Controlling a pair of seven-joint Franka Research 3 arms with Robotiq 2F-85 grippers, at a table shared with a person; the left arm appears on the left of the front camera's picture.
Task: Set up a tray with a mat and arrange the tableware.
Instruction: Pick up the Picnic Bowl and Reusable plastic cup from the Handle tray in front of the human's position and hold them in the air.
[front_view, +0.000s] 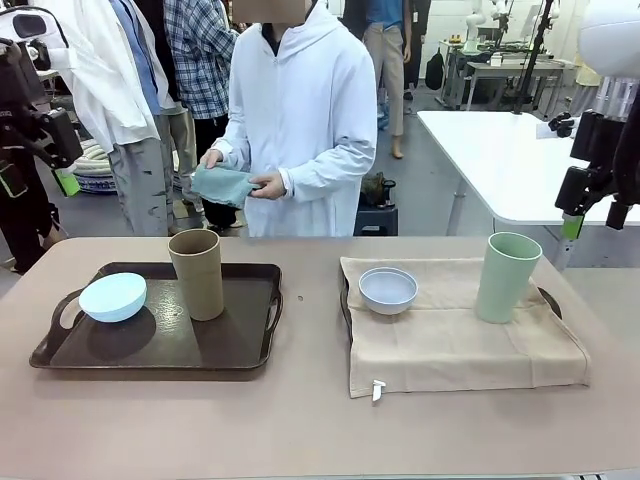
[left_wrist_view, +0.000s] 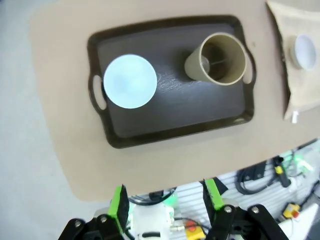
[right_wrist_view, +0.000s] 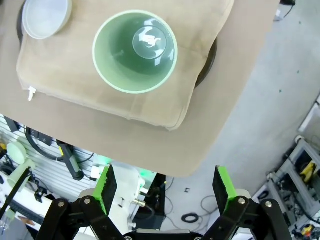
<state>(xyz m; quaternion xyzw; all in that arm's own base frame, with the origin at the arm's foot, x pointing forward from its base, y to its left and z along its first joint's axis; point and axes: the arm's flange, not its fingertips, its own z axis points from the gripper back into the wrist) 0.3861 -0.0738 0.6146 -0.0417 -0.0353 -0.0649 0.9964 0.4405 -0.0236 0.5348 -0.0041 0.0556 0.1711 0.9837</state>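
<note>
Left claw (left_wrist_view: 166, 202) hung high over the near edge of the tan table (front_view: 300, 430), its green-padded fingers spread apart with nothing between them. Right claw (right_wrist_view: 165, 185) was likewise spread wide and empty, poised high off to the near right of the tall pale green handleless cup (right_wrist_view: 135, 51).

On the table's left side lay a dark brown rectangular tray with cut-out handles (front_view: 250, 340). A small round pale blue bowl (front_view: 113, 297) sat on its left part, and a tall tan brown handleless cup (front_view: 197, 273) stood upright near its middle, apart from the bowl.

On the right side a beige cloth mat (front_view: 450, 350) was draped over a second dark tray (front_view: 548, 298), whose rim and handle peeked out at the edges. A small round greyish white bowl (front_view: 388, 290) rested on the mat's far left part. The green cup stood upright on the mat's far right part, well apart from that bowl.

Across the table stood a person in a white hooded top, holding a folded teal cloth (front_view: 222, 184) in both hands at waist height.
</note>
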